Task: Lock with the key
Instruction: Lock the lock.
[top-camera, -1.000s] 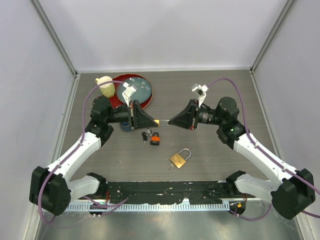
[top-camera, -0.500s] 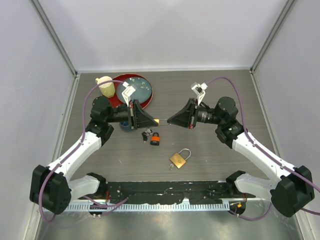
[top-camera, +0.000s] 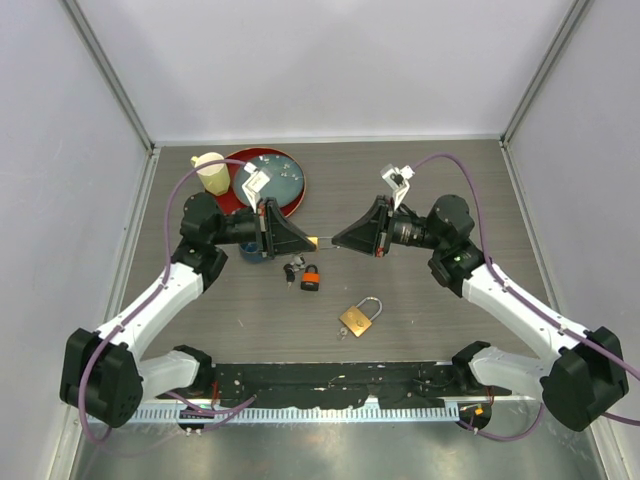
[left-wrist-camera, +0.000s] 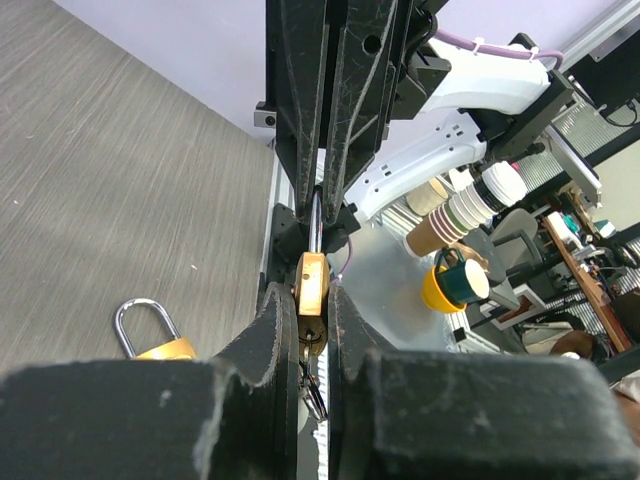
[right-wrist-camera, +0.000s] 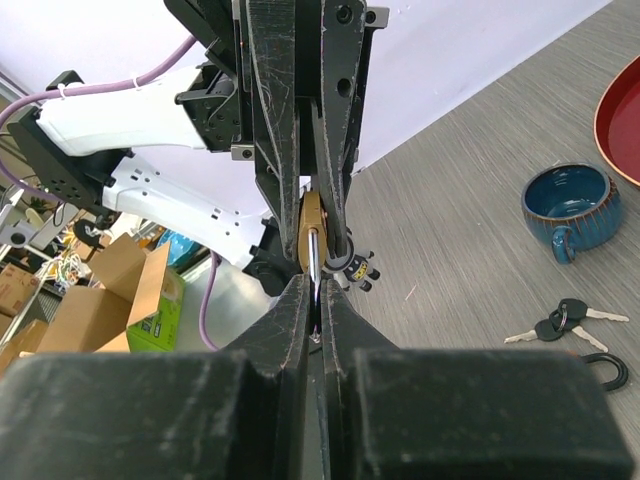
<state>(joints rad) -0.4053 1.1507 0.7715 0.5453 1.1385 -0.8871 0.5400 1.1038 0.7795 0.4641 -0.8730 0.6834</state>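
A small brass padlock (top-camera: 322, 241) hangs in the air between my two grippers at the table's middle. My left gripper (top-camera: 311, 241) is shut on its brass body (left-wrist-camera: 311, 283). A key with a ring (left-wrist-camera: 312, 385) dangles from the body's underside, between the left fingers. The steel shackle (left-wrist-camera: 316, 215) points away into my right gripper (top-camera: 337, 242). In the right wrist view my right gripper (right-wrist-camera: 314, 290) is shut on the shackle (right-wrist-camera: 314, 262), with the brass body (right-wrist-camera: 311, 228) just beyond. A small figure charm (right-wrist-camera: 358, 272) hangs beside it.
A larger brass padlock (top-camera: 359, 318) lies near the front. An orange padlock (top-camera: 311, 279) with black keys (top-camera: 292, 270) lies below the grippers. A blue cup (top-camera: 250, 253), a red plate (top-camera: 268, 180) and a yellow cup (top-camera: 211, 172) stand at the back left.
My right gripper has shifted slightly left toward the left gripper, still on the shackle. The left arm has barely moved.
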